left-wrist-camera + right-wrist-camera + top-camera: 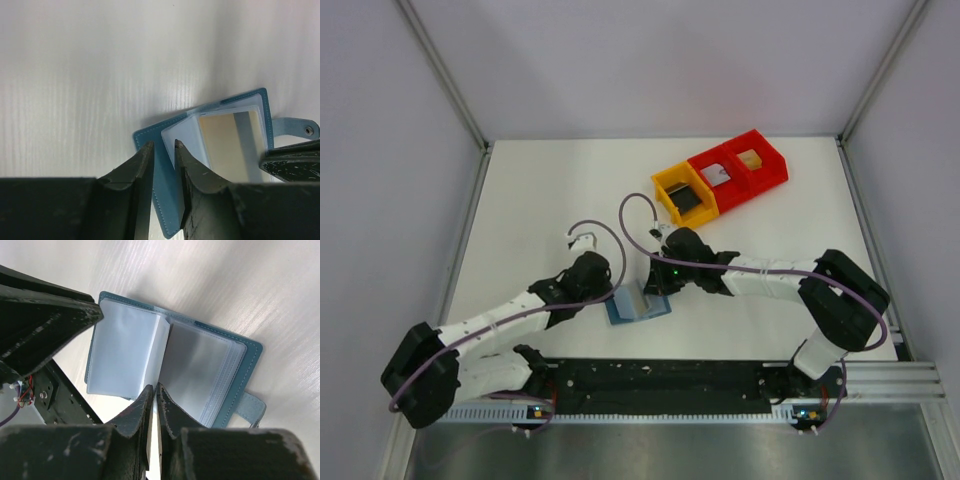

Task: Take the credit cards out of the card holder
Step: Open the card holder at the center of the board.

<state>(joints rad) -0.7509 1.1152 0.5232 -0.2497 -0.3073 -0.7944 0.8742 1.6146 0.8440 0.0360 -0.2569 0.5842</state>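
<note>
The teal-blue folding card holder (625, 313) is seen lying open on the white table (540, 200), just ahead of the arm bases and between the two grippers. In the left wrist view a tan-yellow rectangle (230, 145) is seen behind one clear sleeve; it is judged to be a card not yet drawn out. Further back, a dark card (688, 199) is held in the yellow plastic bin (665, 185), and a pale card (717, 176) and a tan card (750, 158) in the joined red plastic bins (770, 165). The task is thus judged mostly done.

The left gripper (162, 150) is kept narrowly parted over the holder's cover edge; whether the cover is pinched cannot be told. The right gripper (152, 392) is pressed almost together, seemingly on a pale sleeve leaf (159, 365).
</note>
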